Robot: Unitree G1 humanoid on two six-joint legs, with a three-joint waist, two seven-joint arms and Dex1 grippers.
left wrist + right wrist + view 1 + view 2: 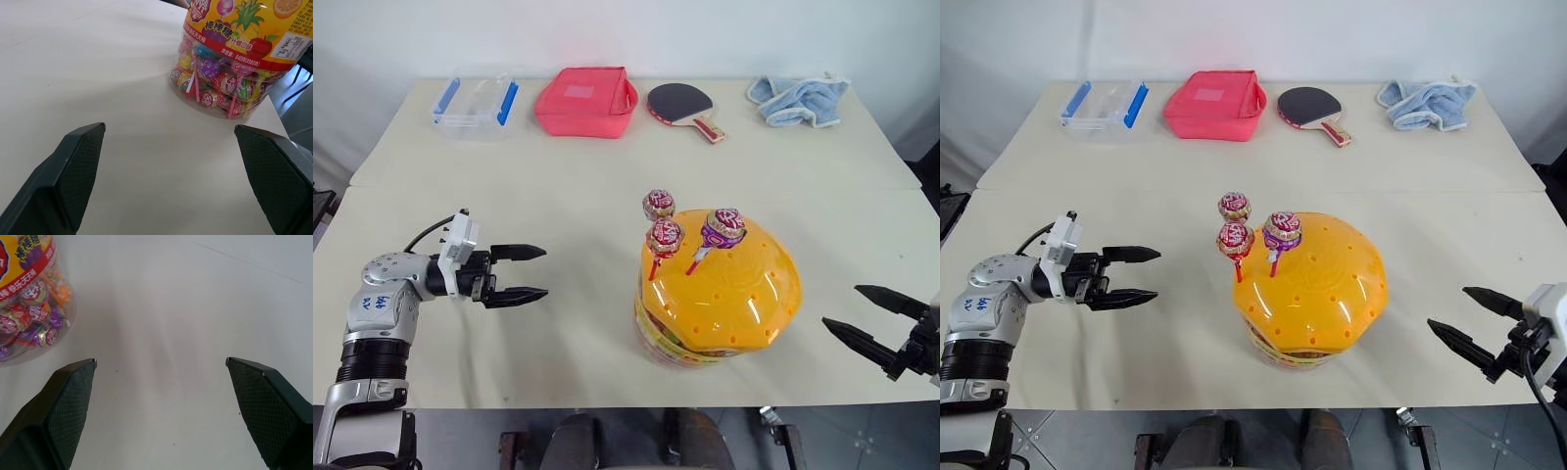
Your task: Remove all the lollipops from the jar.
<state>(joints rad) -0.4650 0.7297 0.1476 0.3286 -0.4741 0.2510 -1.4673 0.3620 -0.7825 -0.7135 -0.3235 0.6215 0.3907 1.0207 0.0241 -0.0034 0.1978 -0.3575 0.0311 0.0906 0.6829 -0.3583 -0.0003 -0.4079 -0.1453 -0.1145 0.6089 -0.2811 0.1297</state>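
Right now the jar [717, 304] stands on the table [587, 196], near its front edge, between the two hands. Three lollipops [664, 235] stick upright in the holes of its orange lid [729, 289], on the side nearer to the left hand [530, 272]. This hand is released, fingers wide apart, pointing toward the jar but well apart from it. The right hand [862, 313] is also released and empty, near the jar on the other side, not touching it.
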